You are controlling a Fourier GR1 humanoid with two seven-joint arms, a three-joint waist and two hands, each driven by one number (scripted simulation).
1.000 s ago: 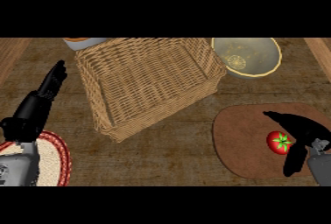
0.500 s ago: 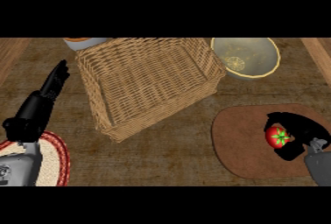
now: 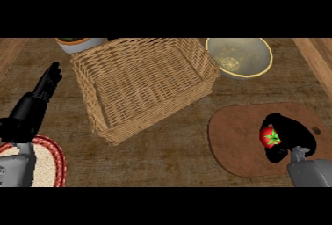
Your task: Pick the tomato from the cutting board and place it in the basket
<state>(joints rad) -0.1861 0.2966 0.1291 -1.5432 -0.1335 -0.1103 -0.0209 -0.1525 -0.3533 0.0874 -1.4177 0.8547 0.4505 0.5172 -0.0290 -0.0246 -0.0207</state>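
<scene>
**Closing on the tomato, basket next**

We have our right hand (image 3: 293, 139) curled round the tomato (image 3: 269, 136), thumb and fingers wrapping its sides, with the fruit on the cutting board (image 3: 236, 140) near the board's middle. To do this step well, we judge we should finish the closure before lifting, raise the tomato straight up off the board, then carry it up and left over the near rim of the basket (image 3: 144, 86), which sits tilted and well apart from the board. We should clear that wicker wall rather than brush it, and let go low inside.

Our left hand (image 3: 39, 100) rests at the left edge, fingers straight and pointing up, holding nothing.

The counter (image 3: 168, 154) is dark wood-grain. On it also stand 1 yellow bowl (image 3: 239, 57) just beside the basket's far right corner, and a red-rimmed plate (image 3: 45, 162) at lower left.
</scene>
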